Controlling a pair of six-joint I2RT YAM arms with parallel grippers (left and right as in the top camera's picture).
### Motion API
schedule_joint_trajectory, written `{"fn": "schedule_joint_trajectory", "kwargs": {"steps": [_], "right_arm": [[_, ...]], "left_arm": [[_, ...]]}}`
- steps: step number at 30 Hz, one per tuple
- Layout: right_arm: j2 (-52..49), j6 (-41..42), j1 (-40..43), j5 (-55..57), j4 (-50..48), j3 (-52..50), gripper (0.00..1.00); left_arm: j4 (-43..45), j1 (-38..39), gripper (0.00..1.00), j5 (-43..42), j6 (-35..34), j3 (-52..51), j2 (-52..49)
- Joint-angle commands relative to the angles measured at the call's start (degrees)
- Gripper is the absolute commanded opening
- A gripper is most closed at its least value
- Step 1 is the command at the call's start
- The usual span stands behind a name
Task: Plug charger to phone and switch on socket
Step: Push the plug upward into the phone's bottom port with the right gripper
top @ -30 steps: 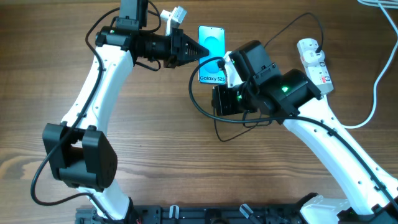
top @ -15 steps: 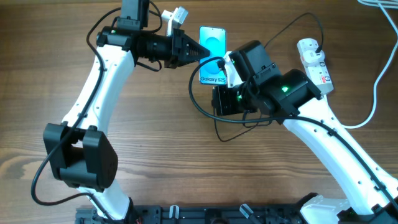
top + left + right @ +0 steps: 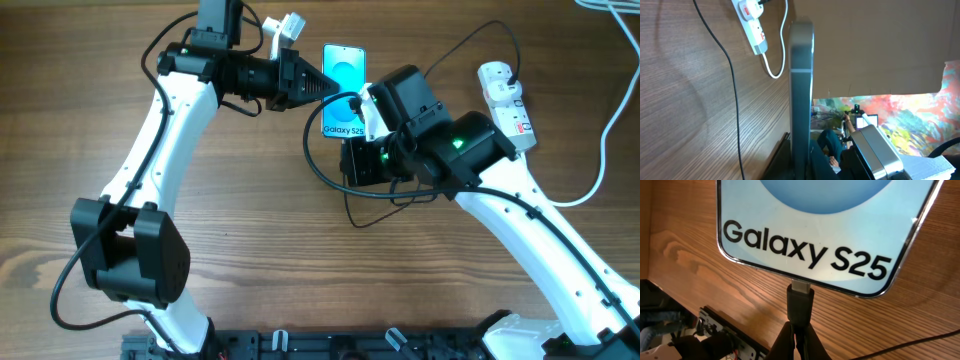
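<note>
The phone (image 3: 343, 82) has a turquoise screen and a white "Galaxy S25" band, and it is lifted off the wooden table. My left gripper (image 3: 322, 87) is shut on its left edge. In the left wrist view the phone (image 3: 801, 85) stands edge-on between the jaws. My right gripper (image 3: 799, 336) is shut on the charger's black plug (image 3: 800, 302), whose metal tip sits at the port in the phone's (image 3: 815, 225) bottom edge. The charger's thin black cable (image 3: 322, 172) loops below the phone and runs to the white socket (image 3: 507, 100) at the right.
A thick white cord (image 3: 608, 130) curves off the socket toward the table's right edge. A black rail (image 3: 350, 345) lines the near edge between the arm bases. In the left wrist view the socket (image 3: 752, 25) and black cable (image 3: 733, 90) lie to the left.
My left gripper has carried the phone slightly to the right, toward the plug. The right arm holds its place.
</note>
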State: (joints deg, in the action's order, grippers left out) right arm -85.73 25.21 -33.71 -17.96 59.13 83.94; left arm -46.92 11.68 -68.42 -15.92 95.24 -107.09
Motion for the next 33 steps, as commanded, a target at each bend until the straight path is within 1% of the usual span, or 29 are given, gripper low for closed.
{"fn": "schedule_joint_trajectory", "kwargs": {"steps": [1,25,29,33], "right_arm": [[0.6,-1.1,-0.1,0.3,-0.4,1.3,0.04],[-1.2,-1.0,-0.1,-0.1,-0.4,1.2,0.04],[-1.2,-1.0,-0.1,-0.1,-0.4,1.2,0.04],[-1.2,-1.0,-0.1,-0.1,-0.4,1.2,0.04]], "left_arm": [[-0.2,0.2,0.04,-1.6,2.3,0.2,0.1],[-0.2,0.2,0.04,-2.7,2.1,0.2,0.1],[0.0,0.2,0.04,-2.7,2.3,0.2,0.1],[-0.2,0.2,0.04,-2.7,4.0,0.2,0.1]]}}
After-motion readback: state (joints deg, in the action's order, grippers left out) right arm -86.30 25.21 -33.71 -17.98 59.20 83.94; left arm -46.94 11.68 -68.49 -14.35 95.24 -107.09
